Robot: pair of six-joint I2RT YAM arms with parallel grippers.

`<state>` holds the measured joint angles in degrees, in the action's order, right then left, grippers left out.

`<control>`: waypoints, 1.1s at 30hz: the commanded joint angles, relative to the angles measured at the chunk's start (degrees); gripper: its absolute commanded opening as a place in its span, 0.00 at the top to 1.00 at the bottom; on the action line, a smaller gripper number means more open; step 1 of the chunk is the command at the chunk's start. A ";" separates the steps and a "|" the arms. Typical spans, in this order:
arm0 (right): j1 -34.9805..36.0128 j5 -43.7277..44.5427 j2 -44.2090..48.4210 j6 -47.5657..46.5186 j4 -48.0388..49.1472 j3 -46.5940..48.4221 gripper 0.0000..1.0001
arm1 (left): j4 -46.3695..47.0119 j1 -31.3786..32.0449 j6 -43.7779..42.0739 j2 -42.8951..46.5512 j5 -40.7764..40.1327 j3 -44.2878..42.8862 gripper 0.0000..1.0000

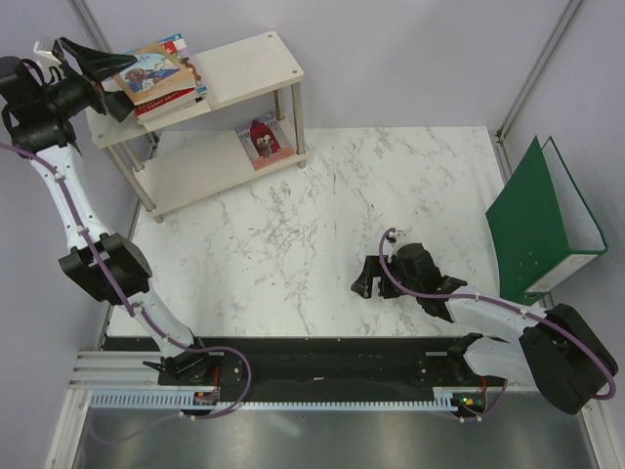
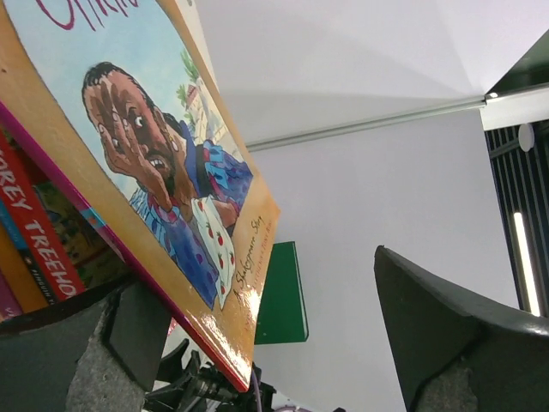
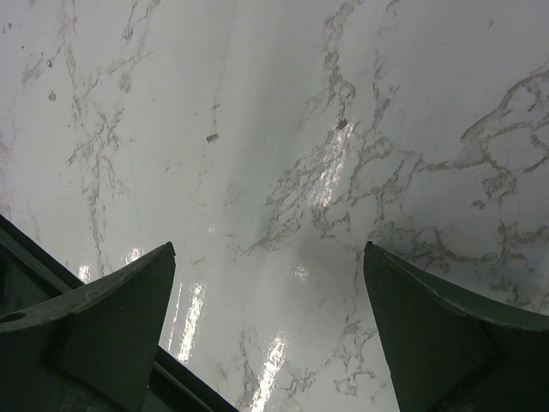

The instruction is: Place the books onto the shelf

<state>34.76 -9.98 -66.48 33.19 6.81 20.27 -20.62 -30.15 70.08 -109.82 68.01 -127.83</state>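
Top external view: the left gripper (image 1: 110, 83) is seen raised at the far left corner, just beside the stack of books (image 1: 174, 96) that lies on the top board of the shelf (image 1: 256, 61). The orange-brown book (image 1: 151, 66) with the blue picture is placed on top of this stack, a little askew. One red-covered book (image 1: 262, 140) is found on the lower board, near the right legs; whether it lies flat or leans cannot be told.

In the left wrist view the jaws are shown wide apart and nothing is clamped between them. The orange-brown cover is seen right above one finger (image 2: 77, 352), and whether it touches this finger cannot be decided. A red spine (image 2: 39, 232) with the word "TREEHOUSE" is visible under it.

The right gripper (image 1: 376, 277) is held low over the marble table (image 1: 293, 225), well apart from the shelf. In the right wrist view its jaws are also spread fully, with only the table surface between them. A green ring binder (image 1: 532, 225) is standing at the right edge of the table.
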 commanded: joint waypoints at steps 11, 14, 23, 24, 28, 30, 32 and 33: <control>0.48 0.40 0.91 0.47 -1.36 -1.29 0.02 | -4.86 0.18 -4.51 6.28 -0.68 3.19 0.00; 0.48 0.57 0.91 0.65 -1.36 -1.29 0.02 | -5.74 0.18 -5.04 7.69 -0.68 3.64 0.00; 0.48 0.49 0.21 0.65 -0.92 -1.29 0.02 | -8.46 1.06 -7.50 13.22 -1.47 6.79 0.17; 0.48 0.40 0.21 0.65 -0.92 -1.29 0.02 | -8.99 1.23 -7.94 13.58 -1.65 7.33 0.21; 0.48 0.48 0.12 0.74 -0.83 -1.29 0.02 | -10.58 2.46 -10.66 16.12 -2.61 11.36 0.43; 0.48 0.40 -0.05 0.74 -0.74 -1.29 0.02 | -11.02 3.17 -11.81 16.92 -3.49 12.95 0.57; 0.48 0.49 0.03 0.74 -0.57 -1.38 0.02 | -11.19 3.34 -12.34 17.80 -4.20 15.32 0.65; 0.48 0.40 -0.14 0.74 -0.57 -1.38 0.02 | -11.19 3.34 -12.60 18.15 -4.55 16.11 0.67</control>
<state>34.94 -9.98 -66.06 33.26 6.83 19.97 -30.48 -27.16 61.47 -94.30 64.95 -114.65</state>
